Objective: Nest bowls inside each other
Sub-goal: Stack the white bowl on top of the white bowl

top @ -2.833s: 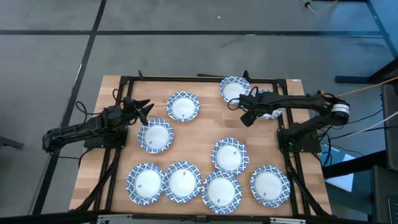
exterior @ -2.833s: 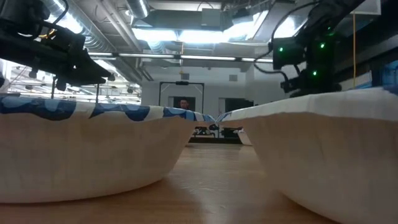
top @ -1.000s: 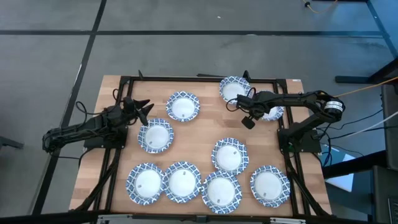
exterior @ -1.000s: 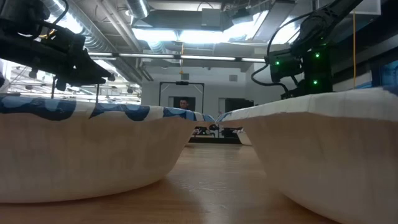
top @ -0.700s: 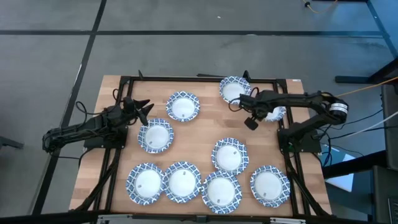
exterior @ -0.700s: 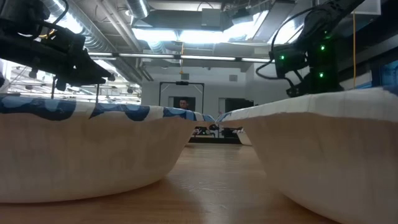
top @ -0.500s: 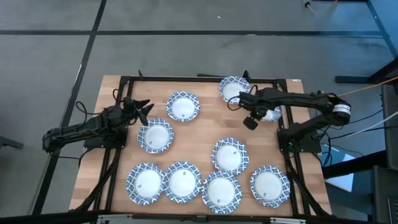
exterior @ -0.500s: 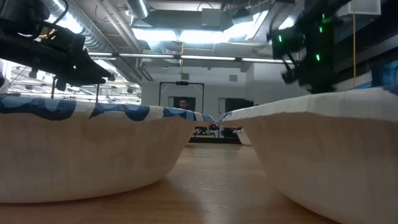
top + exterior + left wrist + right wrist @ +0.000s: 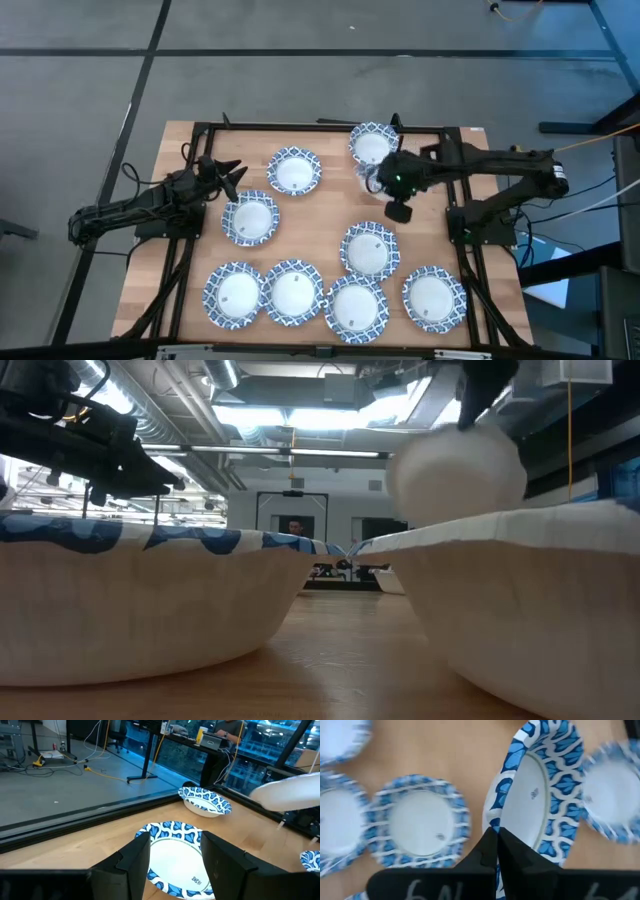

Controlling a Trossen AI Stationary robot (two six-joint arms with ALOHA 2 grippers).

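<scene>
Several small round bowls, white inside with blue-and-white patterned rims, stand on the wooden table (image 9: 320, 215). My right gripper (image 9: 385, 178) is over the table's far middle, shut on one bowl (image 9: 535, 795). That bowl shows as a pale blur in the low view (image 9: 455, 470) and in the left wrist view (image 9: 290, 792). Another bowl (image 9: 372, 143) stands just beyond it at the far edge. My left gripper (image 9: 228, 175) is open and empty at the table's left. Its fingers frame a bowl (image 9: 175, 855) without touching it; that bowl also shows in the high view (image 9: 250, 217). My right gripper pinches the bowl's patterned rim (image 9: 492, 822) between its two fingers (image 9: 487, 847). The bowl is lifted clear of the table and tilted. Its white inside faces the wrist camera and its pale underside shows in the low view.
Other bowls stand at the far left-middle (image 9: 293, 170) and the middle right (image 9: 368, 248), with several in a row along the near edge (image 9: 293, 291). Two of them fill the foreground of the low view (image 9: 150, 600). Black frame rails (image 9: 190, 250) run along the table's sides.
My right gripper has lifted a bowl from the table's far right and carried it toward the left, to a spot beside the far-edge bowl. The bowl is now clear of the table and tilted. My left arm has kept still.
</scene>
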